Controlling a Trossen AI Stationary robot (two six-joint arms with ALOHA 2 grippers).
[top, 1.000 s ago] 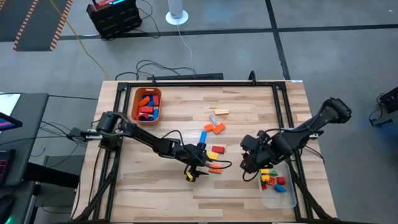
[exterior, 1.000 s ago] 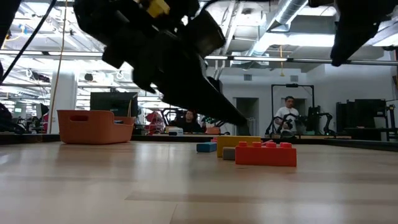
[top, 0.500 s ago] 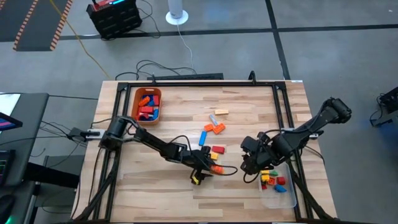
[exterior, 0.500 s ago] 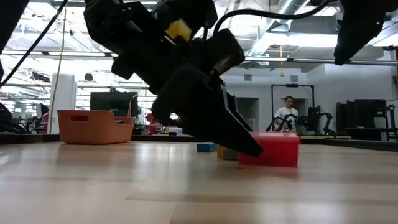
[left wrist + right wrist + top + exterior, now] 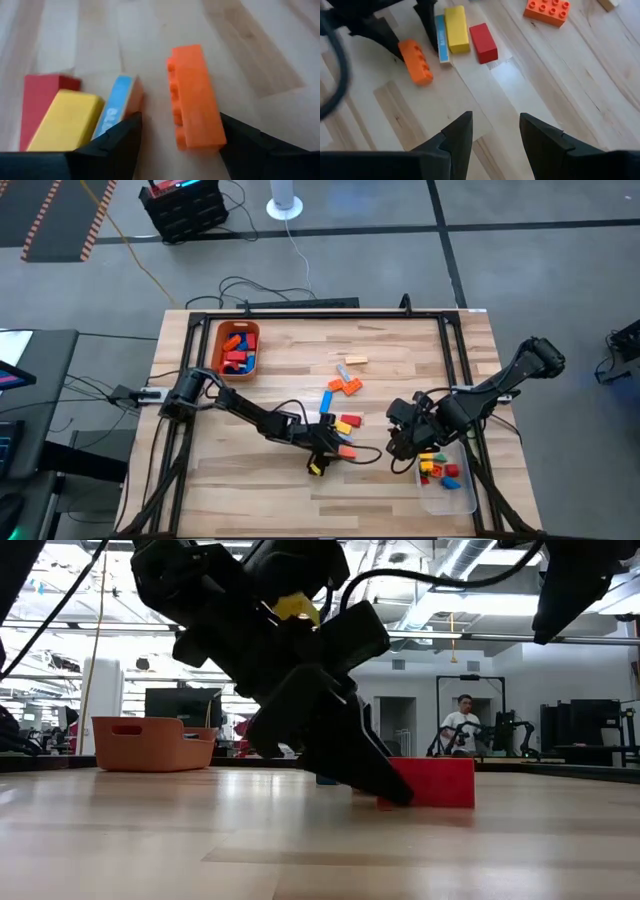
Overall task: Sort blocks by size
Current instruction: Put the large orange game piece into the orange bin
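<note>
- Two fingers of the left gripper [image 5: 177, 145] straddle an orange block [image 5: 194, 97] at lower centre of the high view — open, not yet clamped; yellow, blue and red blocks just beside
- right gripper [image 5: 492, 132] open, empty, above bare table [image 5: 260, 390] beside the clear tray [image 5: 447, 498]
</note>
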